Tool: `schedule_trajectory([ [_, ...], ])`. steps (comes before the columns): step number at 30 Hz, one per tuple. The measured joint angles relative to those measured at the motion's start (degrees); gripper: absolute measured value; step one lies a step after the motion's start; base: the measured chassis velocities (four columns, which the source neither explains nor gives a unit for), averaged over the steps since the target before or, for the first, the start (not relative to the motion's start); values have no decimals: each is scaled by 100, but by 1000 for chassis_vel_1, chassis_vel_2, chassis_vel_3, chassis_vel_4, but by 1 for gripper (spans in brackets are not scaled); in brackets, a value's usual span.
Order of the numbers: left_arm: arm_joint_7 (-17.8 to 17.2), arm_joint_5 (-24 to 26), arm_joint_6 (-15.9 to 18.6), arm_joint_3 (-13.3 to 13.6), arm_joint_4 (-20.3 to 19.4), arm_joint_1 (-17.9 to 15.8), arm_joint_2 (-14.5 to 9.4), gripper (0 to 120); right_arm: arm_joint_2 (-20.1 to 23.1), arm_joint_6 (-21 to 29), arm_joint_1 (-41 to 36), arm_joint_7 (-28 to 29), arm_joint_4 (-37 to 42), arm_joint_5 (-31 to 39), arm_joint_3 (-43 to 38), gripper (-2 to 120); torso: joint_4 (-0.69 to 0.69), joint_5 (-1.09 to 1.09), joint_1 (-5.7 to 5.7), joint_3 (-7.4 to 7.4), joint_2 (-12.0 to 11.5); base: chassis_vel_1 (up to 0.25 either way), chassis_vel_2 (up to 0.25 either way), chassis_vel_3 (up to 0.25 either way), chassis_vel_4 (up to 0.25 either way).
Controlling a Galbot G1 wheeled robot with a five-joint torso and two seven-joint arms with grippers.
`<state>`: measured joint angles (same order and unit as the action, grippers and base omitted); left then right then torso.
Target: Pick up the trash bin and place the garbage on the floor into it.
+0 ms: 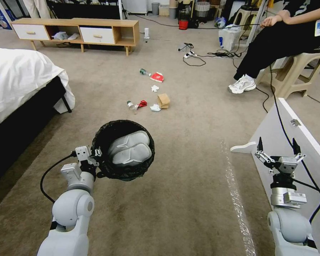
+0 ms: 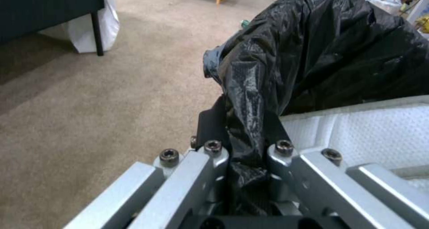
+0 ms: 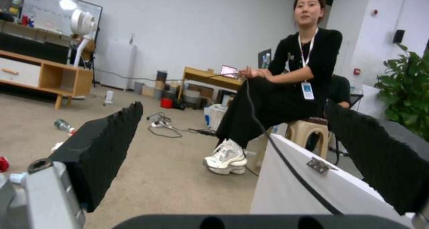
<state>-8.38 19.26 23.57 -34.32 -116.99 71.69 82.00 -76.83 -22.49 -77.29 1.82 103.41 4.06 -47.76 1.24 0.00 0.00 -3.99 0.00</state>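
Observation:
My left gripper (image 1: 96,157) is shut on the near rim of the trash bin (image 1: 102,139), a round bin lined with a black bag, held above the carpet. A white moulded piece (image 1: 129,149) lies inside. In the left wrist view the fingers (image 2: 213,122) pinch the black bag over the trash bin (image 2: 321,48) rim. The garbage lies ahead on the floor: a brown paper bag (image 1: 163,100), a bottle (image 1: 132,105) with a red wrapper (image 1: 142,103), white tissues (image 1: 154,88), a red packet (image 1: 157,77) and a second bottle (image 1: 143,72). My right gripper (image 1: 277,147) hangs open at the right, holding nothing.
A bed (image 1: 17,78) runs along the left. A white board (image 1: 291,142) stands close beside my right arm. A person sits on a stool (image 1: 295,71) at the far right, with cables (image 1: 195,57) on the floor nearby. A low wooden cabinet (image 1: 78,32) lines the back.

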Motion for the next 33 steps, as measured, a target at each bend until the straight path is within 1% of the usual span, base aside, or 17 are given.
schedule_trajectory([
  [3, 1, 3, 4, 5, 0, -18, -8, 5, -11, 8, -1, -3, 5, -34, -3, 100, 3, 1, 0, 0, 0, 0, 0, 0, 0],
  [8, 1, 9, 6, 6, 2, -26, -16, 5, -25, 10, 3, -11, 5, -45, -2, 100, 3, 1, 0, 0, 0, 0, 0, 0, 0],
  [19, 1, 23, 7, -15, 9, -15, -25, 5, -48, -45, 19, -43, 5, -7, 28, 100, -2, -1, 0, 0, 0, 106, 94, -91, -98],
  [21, 1, 32, 7, -13, 9, -10, -31, 5, -49, -40, 9, -43, 5, -9, 29, 100, 1, 1, 0, 0, 0, 0, 0, 0, 0],
  [25, 3, 41, 7, -18, 9, -6, -36, 5, -49, -30, -2, -52, 4, -11, 31, 100, 3, 1, 0, 0, 0, 0, 0, 0, 0],
  [29, 4, 44, 7, -22, 9, 7, -39, 5, -49, -34, -1, -63, 3, -16, 35, 100, 3, 1, 0, 0, 0, 0, 0, 0, 0],
  [31, 4, 44, 7, -25, 8, 21, -44, 5, -51, -43, 5, -132, 2, -49, 36, 100, -1, 0, 0, 0, 0, 0, 0, 0, 0],
  [33, 4, 45, 7, -25, 8, 22, -46, 5, -55, -54, 6, -185, 3, -72, 42, 100, 0, 0, 0, 0, 0, 0, 0, 0, 0],
])
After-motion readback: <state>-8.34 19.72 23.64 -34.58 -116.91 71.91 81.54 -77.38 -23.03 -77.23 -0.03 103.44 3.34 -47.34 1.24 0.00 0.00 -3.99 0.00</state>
